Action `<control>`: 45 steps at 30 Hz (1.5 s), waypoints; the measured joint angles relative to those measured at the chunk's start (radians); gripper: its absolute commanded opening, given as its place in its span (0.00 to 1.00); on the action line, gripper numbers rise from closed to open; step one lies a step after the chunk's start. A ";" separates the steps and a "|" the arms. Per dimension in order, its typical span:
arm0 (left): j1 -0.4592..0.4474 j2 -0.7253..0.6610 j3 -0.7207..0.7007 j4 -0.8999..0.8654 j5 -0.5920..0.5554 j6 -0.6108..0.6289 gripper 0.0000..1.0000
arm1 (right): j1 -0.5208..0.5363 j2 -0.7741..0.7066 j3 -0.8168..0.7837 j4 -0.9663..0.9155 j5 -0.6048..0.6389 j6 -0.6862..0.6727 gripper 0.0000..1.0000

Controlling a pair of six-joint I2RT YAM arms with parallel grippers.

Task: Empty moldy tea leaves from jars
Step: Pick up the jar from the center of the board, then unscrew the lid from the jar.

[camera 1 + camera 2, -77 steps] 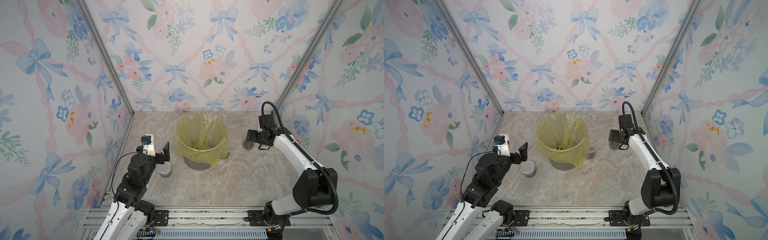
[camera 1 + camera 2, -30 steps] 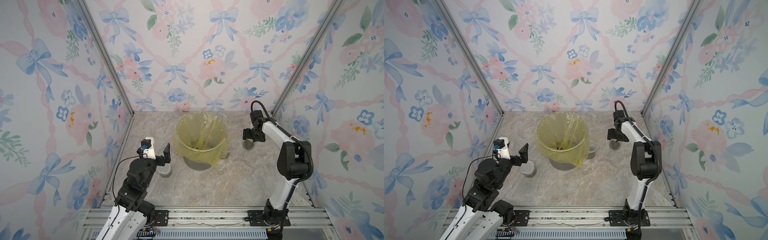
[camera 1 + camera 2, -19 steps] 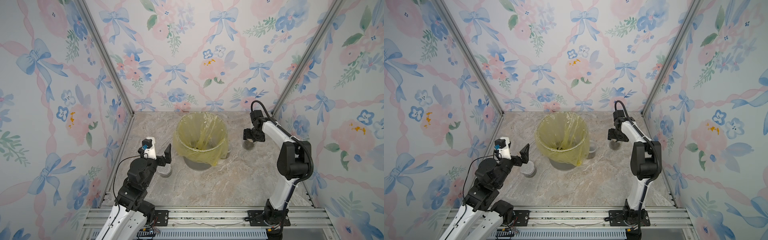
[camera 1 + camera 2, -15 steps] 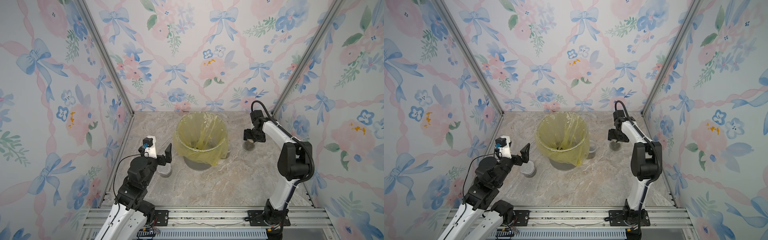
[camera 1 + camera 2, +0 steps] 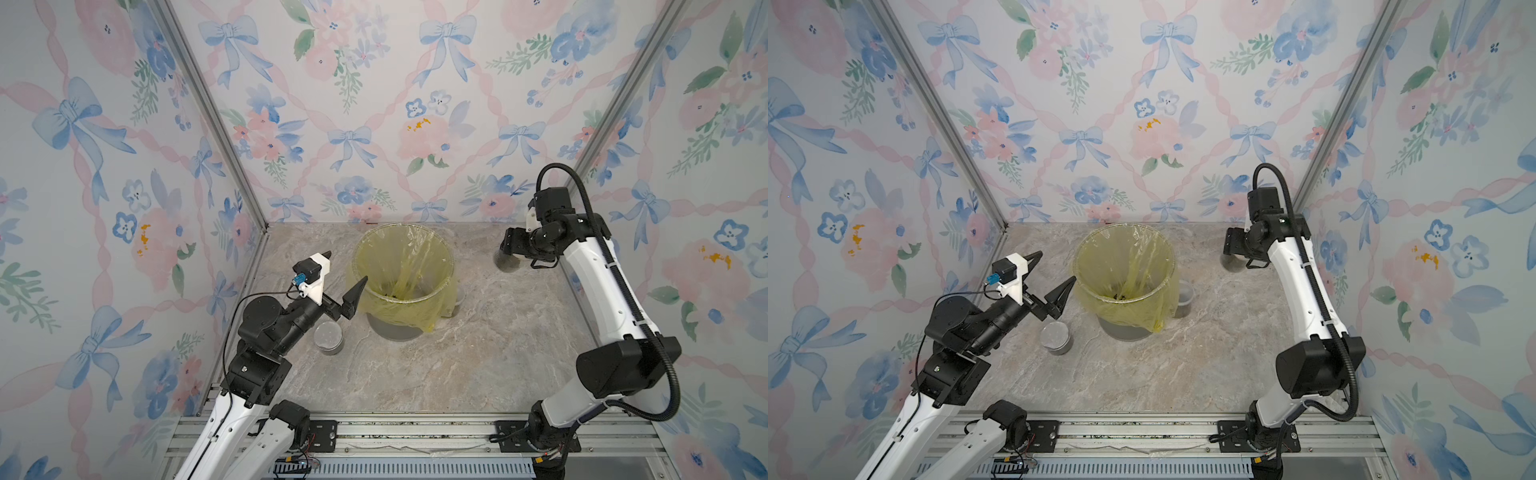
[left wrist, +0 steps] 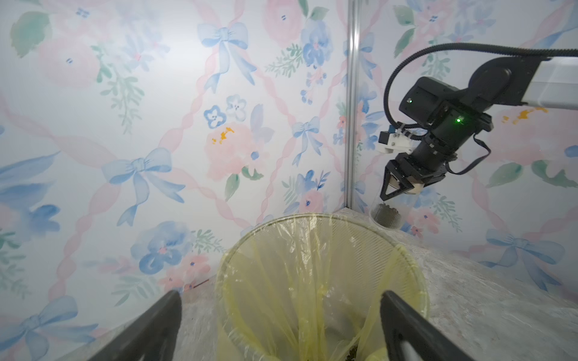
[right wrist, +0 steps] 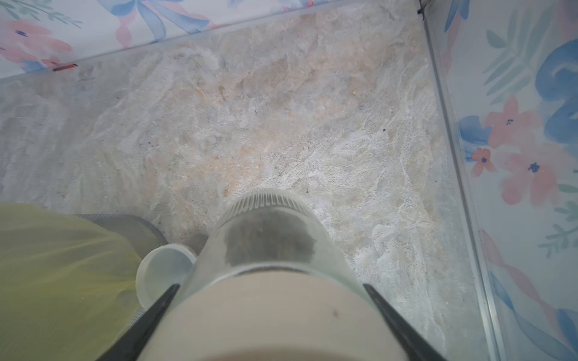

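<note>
Here the right gripper (image 7: 270,286) is clamped on the lid (image 7: 272,315) of a jar (image 7: 266,206) holding tea leaves (image 7: 269,240), right of the bin (image 5: 446,266). The left gripper (image 5: 347,266) hangs with jaws apart near another jar (image 5: 328,336).

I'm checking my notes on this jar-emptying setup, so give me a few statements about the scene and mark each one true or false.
1. The left hand is open and empty. True.
2. The right hand grips a jar with dark leaves at its bottom. True.
3. That jar has no lid. False: a tan lid sits on it, between the fingers.
4. The bin is lined with a blue bag. False: the bin has a yellow bag.
</note>
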 measured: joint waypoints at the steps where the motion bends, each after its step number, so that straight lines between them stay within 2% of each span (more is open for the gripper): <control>1: 0.000 0.029 0.028 0.013 0.039 0.018 0.98 | 0.004 -0.023 0.023 -0.020 -0.008 -0.001 0.37; 8: -0.005 0.226 0.161 0.080 0.314 0.110 0.98 | 0.040 -0.117 0.183 -0.152 -0.072 -0.006 0.40; 13: -0.021 0.370 0.224 0.109 0.417 0.170 0.98 | 0.085 -0.140 0.245 -0.210 -0.124 -0.006 0.40; 19: -0.040 0.477 0.243 0.194 0.469 0.246 0.98 | 0.162 -0.116 0.377 -0.272 -0.179 0.005 0.40; 24: -0.055 0.589 0.334 0.231 0.517 0.308 0.98 | 0.249 -0.065 0.520 -0.313 -0.219 0.013 0.40; 28: -0.069 0.674 0.410 0.253 0.553 0.343 0.98 | 0.281 -0.046 0.525 -0.317 -0.271 0.028 0.40; 38: -0.125 0.848 0.512 0.261 0.608 0.414 0.98 | 0.282 0.000 0.514 -0.279 -0.401 0.068 0.38; 45: -0.160 0.930 0.583 0.262 0.656 0.423 0.98 | 0.282 0.025 0.513 -0.232 -0.430 0.082 0.37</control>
